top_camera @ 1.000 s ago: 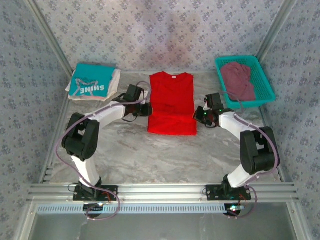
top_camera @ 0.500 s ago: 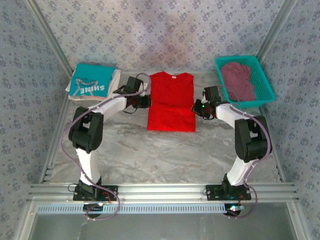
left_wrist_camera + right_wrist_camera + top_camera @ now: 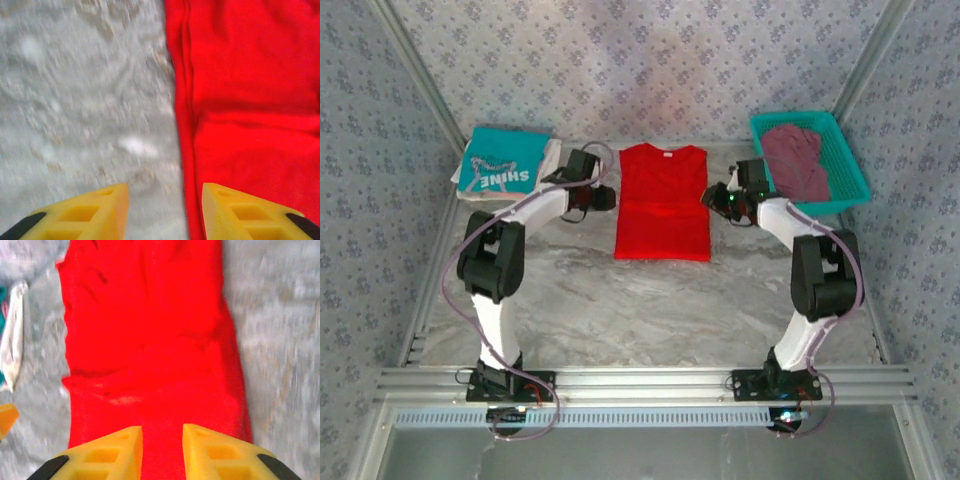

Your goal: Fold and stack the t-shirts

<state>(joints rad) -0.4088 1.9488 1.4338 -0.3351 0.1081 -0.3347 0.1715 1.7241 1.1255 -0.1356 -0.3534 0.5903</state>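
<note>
- The red t-shirt [image 3: 663, 203] is lying flat in the middle of the far half of the surface [image 3: 650, 300], collar pointing away from the arm bases. Its sleeves are tucked in, so it is showing as a long rectangle.
- A crease is running across the red t-shirt about halfway down. The left wrist view is showing it as a doubled layer of red cloth [image 3: 250, 100].
- The left hand [image 3: 603, 197] is sitting just beside the left edge of the red t-shirt, level with that crease.
- In the left wrist view the left hand [image 3: 165, 192] is standing released. Its yellow fingers [image 3: 90, 210] are spread apart with nothing between them, one over bare surface and the other over the shirt's edge.
- The right hand [image 3: 712, 199] is sitting at the right edge of the red t-shirt, opposite the left hand.
- In the right wrist view the right hand [image 3: 162, 432] is also standing released, with a narrower gap between its fingers [image 3: 105, 455]. It is hanging over the red cloth [image 3: 150, 340] and pinching none of it.
- The teal t-shirt [image 3: 500, 165], printed "SHINE" in white, is lying folded at the far left of the surface, on top of the white t-shirt [image 3: 552, 160].
- The maroon t-shirt [image 3: 795, 160] is lying crumpled inside the teal basket [image 3: 825, 205] at the far right, well apart from the stack.
</note>
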